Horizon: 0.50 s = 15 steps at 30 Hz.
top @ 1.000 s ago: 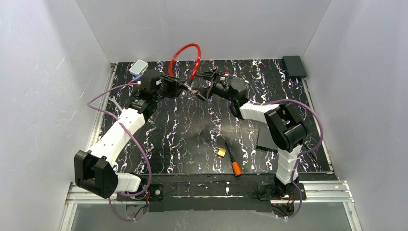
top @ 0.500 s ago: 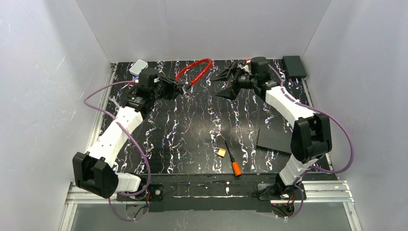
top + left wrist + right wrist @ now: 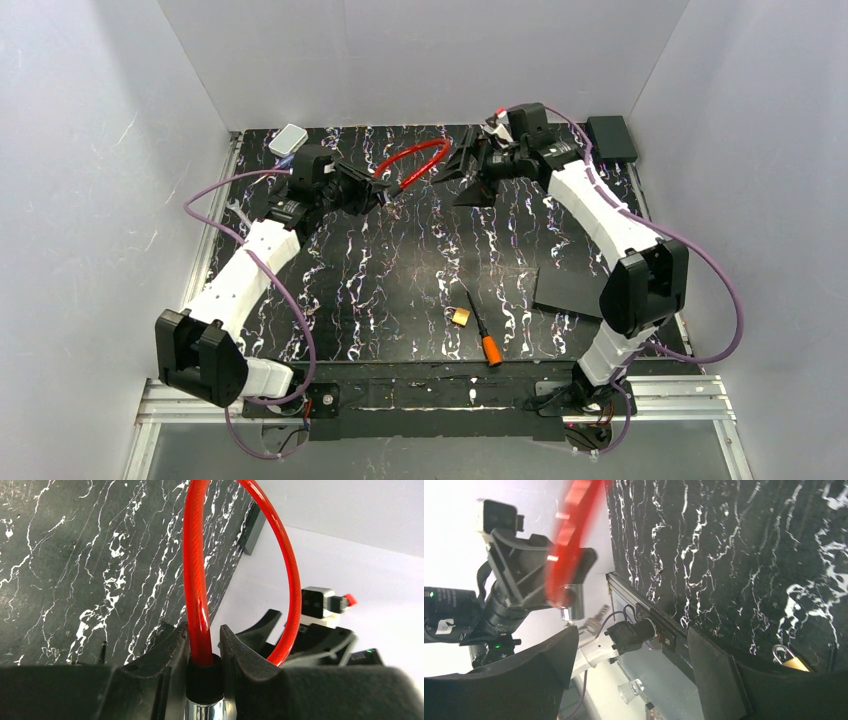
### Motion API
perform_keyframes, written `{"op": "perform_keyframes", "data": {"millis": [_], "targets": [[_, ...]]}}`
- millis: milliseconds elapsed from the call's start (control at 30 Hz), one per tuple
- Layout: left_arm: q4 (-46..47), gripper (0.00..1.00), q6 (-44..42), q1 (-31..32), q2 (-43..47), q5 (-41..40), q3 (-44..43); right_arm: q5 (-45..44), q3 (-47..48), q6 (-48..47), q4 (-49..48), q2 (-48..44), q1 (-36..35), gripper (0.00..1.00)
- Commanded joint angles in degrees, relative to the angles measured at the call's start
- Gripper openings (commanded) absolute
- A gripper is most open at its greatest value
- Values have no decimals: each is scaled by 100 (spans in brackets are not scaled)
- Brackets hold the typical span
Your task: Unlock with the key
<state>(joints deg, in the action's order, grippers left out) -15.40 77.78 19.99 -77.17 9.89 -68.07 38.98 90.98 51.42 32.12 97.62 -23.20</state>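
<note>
Mid-table, the padlock [image 3: 446, 284] lies far from left tool [image 3: 378, 194], pinching red cable [image 3: 415, 158], and spread right tool [image 3: 466, 178].

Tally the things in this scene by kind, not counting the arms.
Locks: 2 (red cable lock, brass padlock)
Tools: 2 (orange-handled screwdriver, wrench)
Boxes: 2 (black box, grey box)
Sheets: 1 (black sheet)
Total: 7

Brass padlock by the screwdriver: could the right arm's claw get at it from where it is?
Probably yes. The right claw is open and empty, and nothing covers the brass padlock; only the orange-handled screwdriver lies close beside it.
</note>
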Motion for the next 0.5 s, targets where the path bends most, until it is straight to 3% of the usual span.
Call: {"op": "perform_keyframes", "data": {"millis": [0,267,467], "targets": [[245,0,-107,2,39,244,30,-248,784,-482,530,292,-338,87],[-40,0,71,1,-49,277,13,-641,1706,-1023,1049,567,-663,83],[-949,0,264,3,-212,306,-309,-1376,2771,-3026,1905,686,-1182,80]]}}
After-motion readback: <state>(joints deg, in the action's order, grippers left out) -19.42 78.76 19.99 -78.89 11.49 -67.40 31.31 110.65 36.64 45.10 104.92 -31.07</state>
